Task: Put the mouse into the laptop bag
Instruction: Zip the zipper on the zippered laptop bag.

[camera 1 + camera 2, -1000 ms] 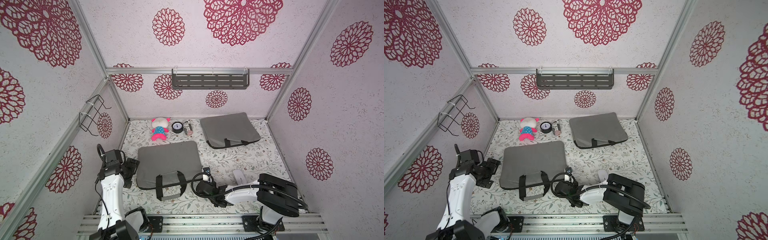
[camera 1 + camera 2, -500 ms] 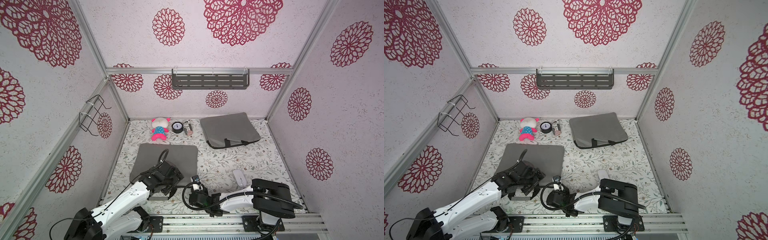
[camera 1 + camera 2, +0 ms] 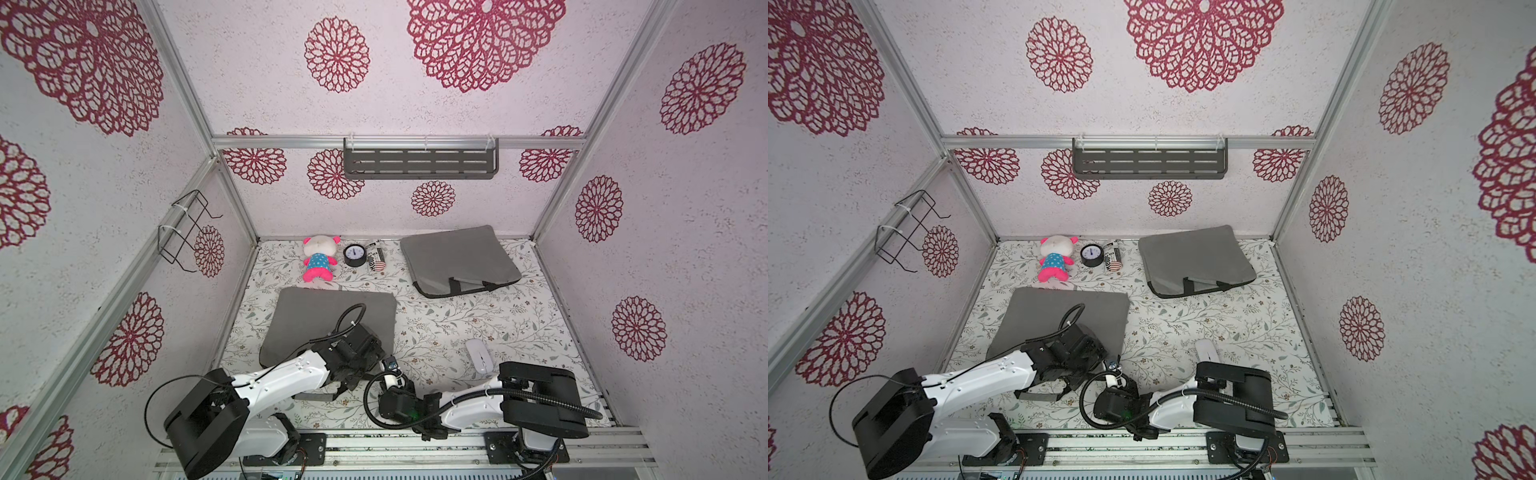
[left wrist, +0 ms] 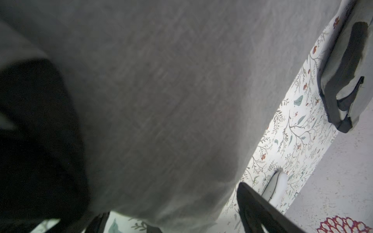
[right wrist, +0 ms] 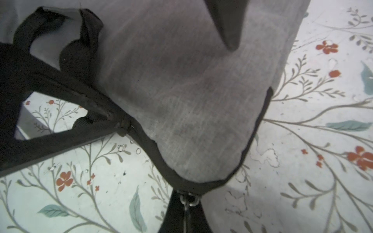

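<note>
Floral-print surface (image 3: 457,328), pink walls with red medallions.
Left end effector (image 3: 362,350) spread wide, low over near corner of laptop bag (image 3: 316,316). Bag: grey woven fabric, soft, flat, black trim.
Right end effector (image 5: 188,205) clenched on metal zipper pull (image 5: 189,198) at that corner.
Mouse (image 3: 478,355): white, smooth, rounded, on surface right of bag, untouched.
Risk: limp bag drags with pull instead of unzipping, as nothing seems to pin it. Glossy mouse may squirt from pinch.
</note>
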Robot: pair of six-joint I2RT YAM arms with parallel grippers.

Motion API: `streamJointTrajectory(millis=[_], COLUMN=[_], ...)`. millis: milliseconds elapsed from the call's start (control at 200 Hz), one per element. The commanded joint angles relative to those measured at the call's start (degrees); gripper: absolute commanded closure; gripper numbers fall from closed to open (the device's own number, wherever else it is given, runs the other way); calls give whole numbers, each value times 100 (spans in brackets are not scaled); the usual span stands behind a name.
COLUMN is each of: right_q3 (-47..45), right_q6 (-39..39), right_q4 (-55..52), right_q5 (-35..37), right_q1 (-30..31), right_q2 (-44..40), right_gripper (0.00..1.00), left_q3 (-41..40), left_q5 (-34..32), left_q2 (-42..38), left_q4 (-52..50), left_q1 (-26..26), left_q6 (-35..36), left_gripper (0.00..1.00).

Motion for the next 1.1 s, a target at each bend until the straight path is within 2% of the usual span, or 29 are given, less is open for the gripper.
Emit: streamJointTrajectory(millis=[0, 165, 265, 355, 435, 565, 620, 655, 956, 1096], right_q3=[72, 140, 284, 360, 363, 214, 78, -30, -751, -911], right_q6=[-173, -327, -489, -678, -779, -747, -701, -668, -378, -320], right_q4=[519, 749, 885, 1093, 1249, 1378, 1454, 1532, 2079, 2186], right_q5=[-61, -212, -389, -535, -644, -680, -644, -629, -664, -771], right_q1=[103, 110, 140, 218, 263, 279, 279, 280, 109, -109], right_q2=[-21, 36, 136, 190, 186, 160, 136, 129, 126, 155], right_gripper=[100, 100, 100, 100, 100, 100, 100, 100, 100, 100], left_q3=[-553, -1285, -1313, -1250, -1228, -1379, -1390, -1387, -1762, -1967], left_q5=[-523, -1223, -1165, -1045, -1107, -1342, -1463, -1525, -1706, -1693], left_q2=[-752, -1756, -1685, -1341, -1134, -1242, -1425, -1564, -2689, -3093], left_q4=[82, 379, 503, 610, 582, 565, 371, 230, -265, -354], left_q1=[-269, -817, -872, -878, -875, -869, -855, -863, -857, -858], left_q6=[-721, -1391, -1363, -1332, -1430, -1621, -1671, -1679, -1821, -1866], left_gripper=[2, 0, 0, 6, 18, 50, 68, 75, 99, 100])
